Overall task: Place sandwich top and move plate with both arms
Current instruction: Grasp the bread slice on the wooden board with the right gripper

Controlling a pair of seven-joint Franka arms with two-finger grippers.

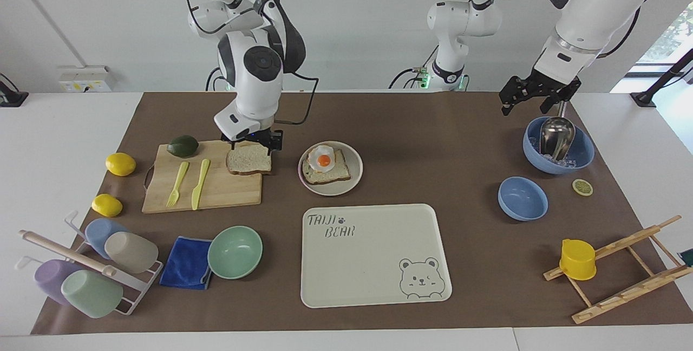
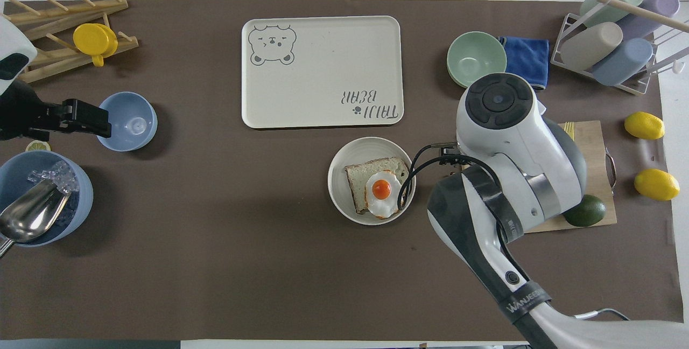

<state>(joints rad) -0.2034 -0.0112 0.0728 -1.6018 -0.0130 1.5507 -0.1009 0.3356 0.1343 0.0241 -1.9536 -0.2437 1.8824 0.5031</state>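
Right gripper coming in over the sandwich top; left arm waits at its own end of the tabletop.

Facing view: you see the right gripper (image 1: 252, 142) at the robot-side edge of the sandwich top (image 1: 249, 159), jaws spread; contact cannot be told. The slice lies flat on the cutting board (image 1: 216, 186), at the corner beside the plate (image 1: 354, 169), which carries a bread slice and fried egg (image 1: 323, 158). The left gripper (image 1: 538, 96) hangs with jaws apart, well apart from the plate, over the tabletop by the big blue bowl (image 1: 584, 150).
Overhead view: the right arm (image 2: 511, 139) hides the sandwich top from you; the plate (image 2: 344, 160) sits just nearer the robots than the tray (image 2: 323, 69).
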